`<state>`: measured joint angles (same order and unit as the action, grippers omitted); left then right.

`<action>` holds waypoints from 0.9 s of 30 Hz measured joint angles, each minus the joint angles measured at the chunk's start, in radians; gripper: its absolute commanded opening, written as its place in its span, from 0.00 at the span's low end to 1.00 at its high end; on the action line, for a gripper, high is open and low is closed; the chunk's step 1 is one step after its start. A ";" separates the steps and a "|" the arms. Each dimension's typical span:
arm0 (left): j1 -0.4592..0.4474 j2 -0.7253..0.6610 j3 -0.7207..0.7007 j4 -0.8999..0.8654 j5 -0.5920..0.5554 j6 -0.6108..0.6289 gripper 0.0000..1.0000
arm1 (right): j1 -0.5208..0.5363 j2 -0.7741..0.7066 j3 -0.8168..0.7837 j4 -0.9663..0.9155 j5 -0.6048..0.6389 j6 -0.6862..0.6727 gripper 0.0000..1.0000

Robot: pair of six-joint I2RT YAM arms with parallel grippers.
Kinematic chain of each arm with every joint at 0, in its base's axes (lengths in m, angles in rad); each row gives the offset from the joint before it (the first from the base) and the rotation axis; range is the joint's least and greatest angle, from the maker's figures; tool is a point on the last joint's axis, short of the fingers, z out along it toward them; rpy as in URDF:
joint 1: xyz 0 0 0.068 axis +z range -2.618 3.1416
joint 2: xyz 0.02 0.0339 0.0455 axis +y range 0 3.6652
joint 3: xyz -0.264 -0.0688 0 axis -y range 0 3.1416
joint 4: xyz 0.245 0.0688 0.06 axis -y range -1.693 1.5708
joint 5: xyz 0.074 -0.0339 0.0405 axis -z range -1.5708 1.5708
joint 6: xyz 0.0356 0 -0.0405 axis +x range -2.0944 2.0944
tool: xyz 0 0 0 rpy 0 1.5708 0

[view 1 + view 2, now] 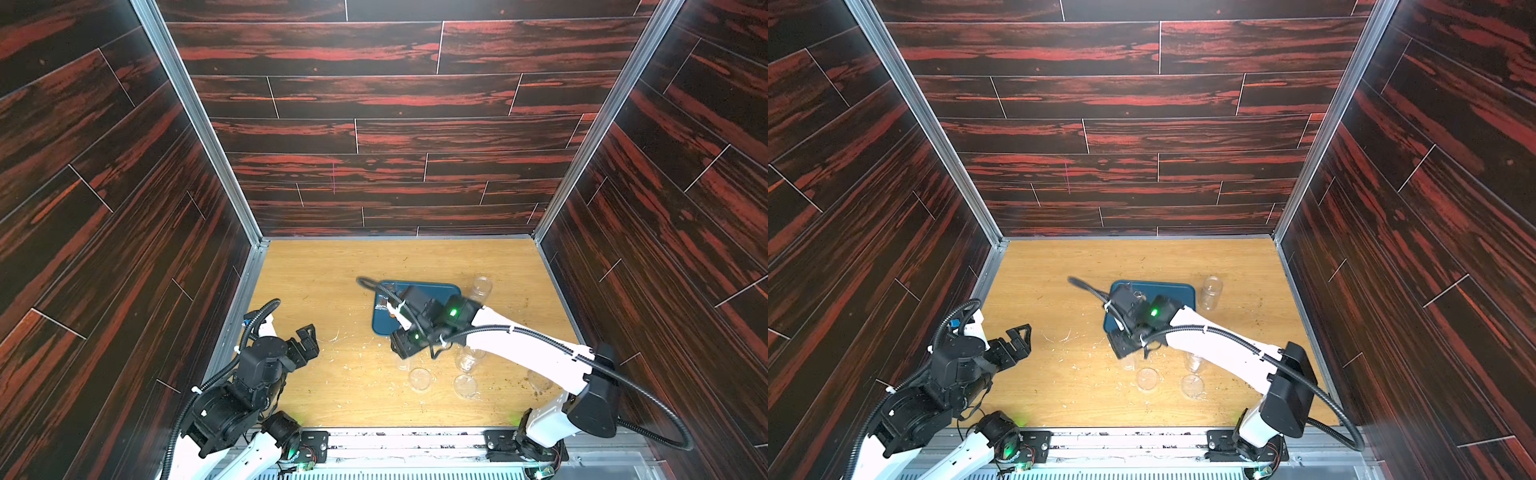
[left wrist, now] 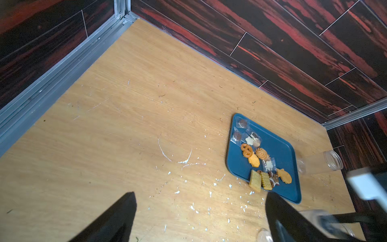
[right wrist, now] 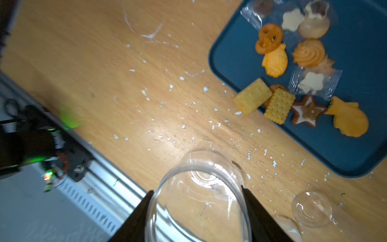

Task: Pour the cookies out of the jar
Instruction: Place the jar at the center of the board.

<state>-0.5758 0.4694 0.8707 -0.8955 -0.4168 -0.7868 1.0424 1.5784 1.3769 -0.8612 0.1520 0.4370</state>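
Observation:
The cookies (image 3: 278, 104) lie spread on a blue tray (image 3: 356, 62), golden, orange and dark brown, a few in clear wrappers; they also show in the left wrist view as cookies (image 2: 263, 165). One rectangular yellow biscuit (image 3: 251, 98) hangs over the tray's rim onto the table. My right gripper (image 3: 196, 189) is shut on a clear jar (image 3: 199, 205) that holds no cookies, just off the tray's near corner; in a top view the jar (image 1: 402, 362) hangs under the gripper. My left gripper (image 1: 307, 336) stands open over bare table at the left, nothing between its fingers.
Another clear jar (image 1: 480, 286) stands upright to the right of the tray (image 1: 432, 289). A further jar (image 1: 467, 359) and two clear lids (image 1: 419, 378) (image 1: 465, 386) sit near the front under the right arm. White crumbs litter the table's middle. Walls enclose three sides.

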 measured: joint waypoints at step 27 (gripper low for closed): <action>0.000 -0.137 0.043 -0.114 -0.067 0.004 1.00 | 0.101 0.047 -0.093 0.199 0.182 0.064 0.65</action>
<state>-0.5758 0.3321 0.9138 -1.0092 -0.4835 -0.7826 1.1439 1.6253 1.2839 -0.6621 0.3336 0.5011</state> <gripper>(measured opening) 0.997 0.649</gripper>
